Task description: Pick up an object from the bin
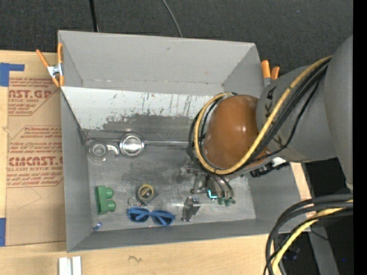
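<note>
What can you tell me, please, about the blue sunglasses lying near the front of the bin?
The blue sunglasses look like plastic: a blue frame with two dark lenses side by side. They lie flat on the floor of the bin, close to its front wall and lengthwise along it. A green block lies to their left and a small round ring just behind them, both apart. The tool hangs near their right end.
</note>
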`<control>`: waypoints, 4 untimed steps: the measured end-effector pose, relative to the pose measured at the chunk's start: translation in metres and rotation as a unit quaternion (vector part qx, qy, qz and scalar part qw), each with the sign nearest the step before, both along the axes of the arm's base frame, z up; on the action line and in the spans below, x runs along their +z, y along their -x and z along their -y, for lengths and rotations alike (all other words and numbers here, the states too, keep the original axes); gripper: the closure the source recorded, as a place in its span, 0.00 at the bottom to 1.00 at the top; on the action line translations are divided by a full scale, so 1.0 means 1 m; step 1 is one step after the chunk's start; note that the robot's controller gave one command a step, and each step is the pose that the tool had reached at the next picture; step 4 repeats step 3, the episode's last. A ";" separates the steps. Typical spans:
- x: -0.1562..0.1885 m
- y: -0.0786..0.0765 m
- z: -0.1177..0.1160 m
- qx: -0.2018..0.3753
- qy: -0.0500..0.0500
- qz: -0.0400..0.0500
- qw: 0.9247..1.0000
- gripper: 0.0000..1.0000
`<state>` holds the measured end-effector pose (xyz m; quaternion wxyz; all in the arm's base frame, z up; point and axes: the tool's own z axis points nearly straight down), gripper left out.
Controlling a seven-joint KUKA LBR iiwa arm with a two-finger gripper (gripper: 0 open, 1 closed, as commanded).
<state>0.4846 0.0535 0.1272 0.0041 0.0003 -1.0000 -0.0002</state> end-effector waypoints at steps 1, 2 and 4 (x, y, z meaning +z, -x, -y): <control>-0.048 0.001 -0.055 0.116 -0.001 0.012 0.993 0.00; -0.050 0.006 -0.054 0.116 0.000 0.002 0.993 1.00; 0.079 0.002 -0.092 0.255 -0.002 0.008 0.967 1.00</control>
